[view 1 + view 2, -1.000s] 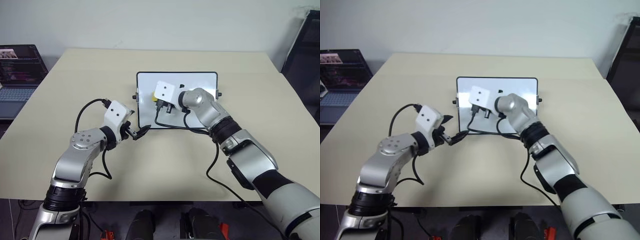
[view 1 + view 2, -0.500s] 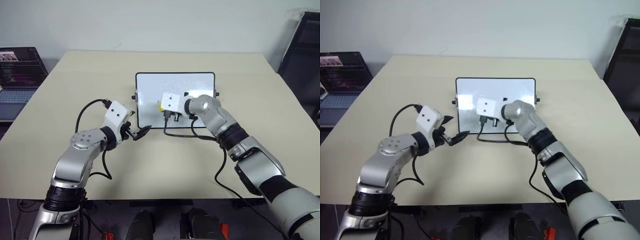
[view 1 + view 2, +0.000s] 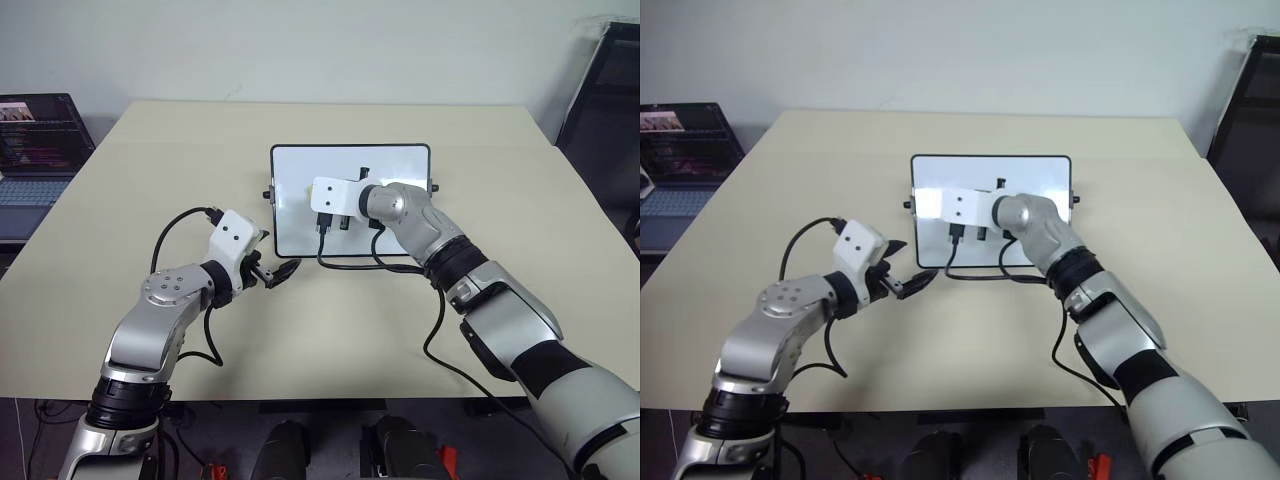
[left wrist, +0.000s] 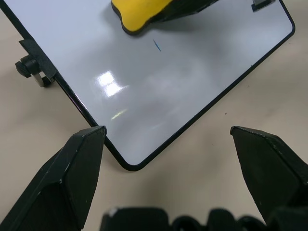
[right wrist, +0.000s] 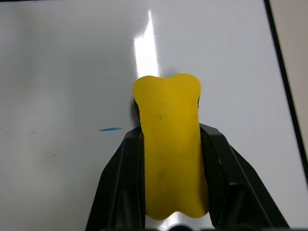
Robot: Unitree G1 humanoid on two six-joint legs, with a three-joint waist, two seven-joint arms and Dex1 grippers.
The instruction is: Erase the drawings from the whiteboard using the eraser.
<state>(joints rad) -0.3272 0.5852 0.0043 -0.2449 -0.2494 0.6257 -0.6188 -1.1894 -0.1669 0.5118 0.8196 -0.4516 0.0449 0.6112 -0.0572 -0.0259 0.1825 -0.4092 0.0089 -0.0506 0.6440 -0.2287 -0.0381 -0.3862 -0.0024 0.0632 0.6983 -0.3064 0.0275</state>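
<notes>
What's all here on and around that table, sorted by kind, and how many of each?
Whiteboard: 1
Yellow eraser: 1, clamped in the right pincer
Marker streak left on the board: 1
Laptop: 1, beside the table
Robot pincers: 2, counting the open left pincer
Total: 6

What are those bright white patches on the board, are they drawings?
No, glare: in the left wrist view, lamp reflections sit on the glossy whiteboard; in the right wrist view, a bright streak runs above the eraser. The real mark is the small blue stroke.
</notes>
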